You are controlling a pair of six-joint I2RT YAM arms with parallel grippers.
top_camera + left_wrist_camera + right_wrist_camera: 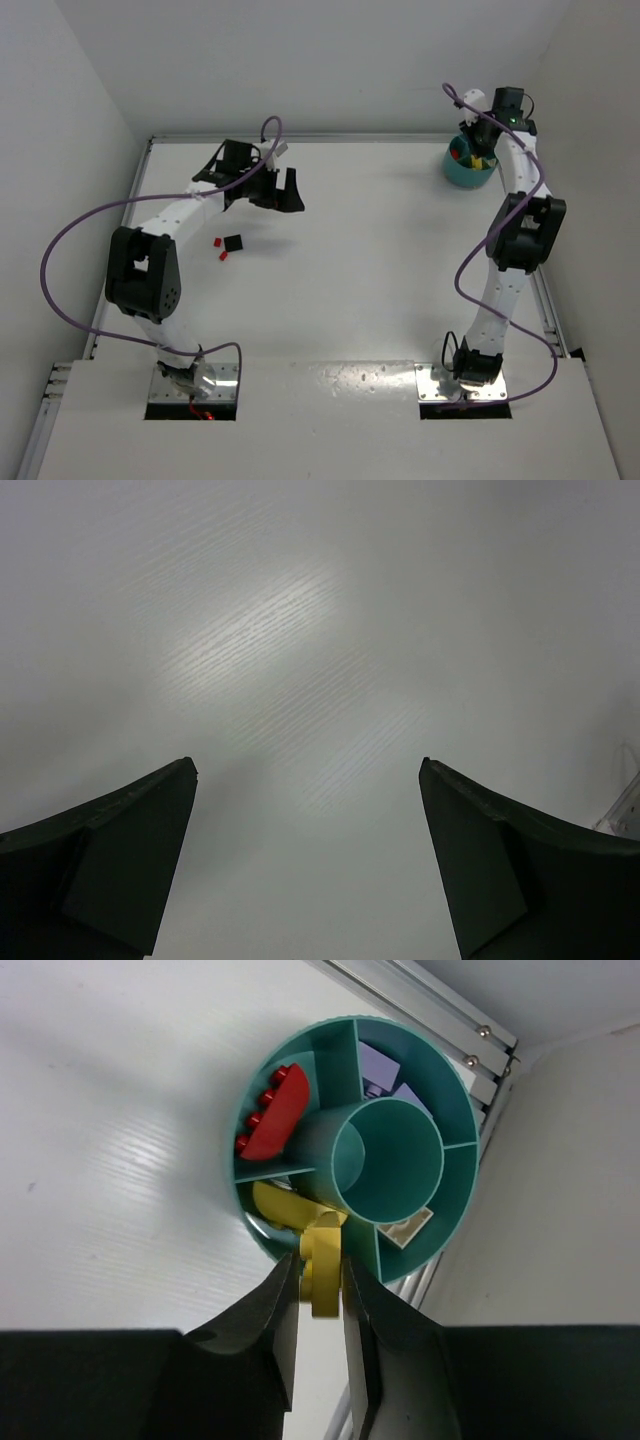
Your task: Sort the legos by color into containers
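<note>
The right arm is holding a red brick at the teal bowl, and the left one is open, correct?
Not quite: the right wrist view shows the brick in the right end effector is yellow, not red. It is at the teal bowl, and the left end effector is open.

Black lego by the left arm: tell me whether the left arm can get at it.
Probably yes. The left gripper is open and empty, the black lego lies close by on the table, and nothing stands between them.
</note>
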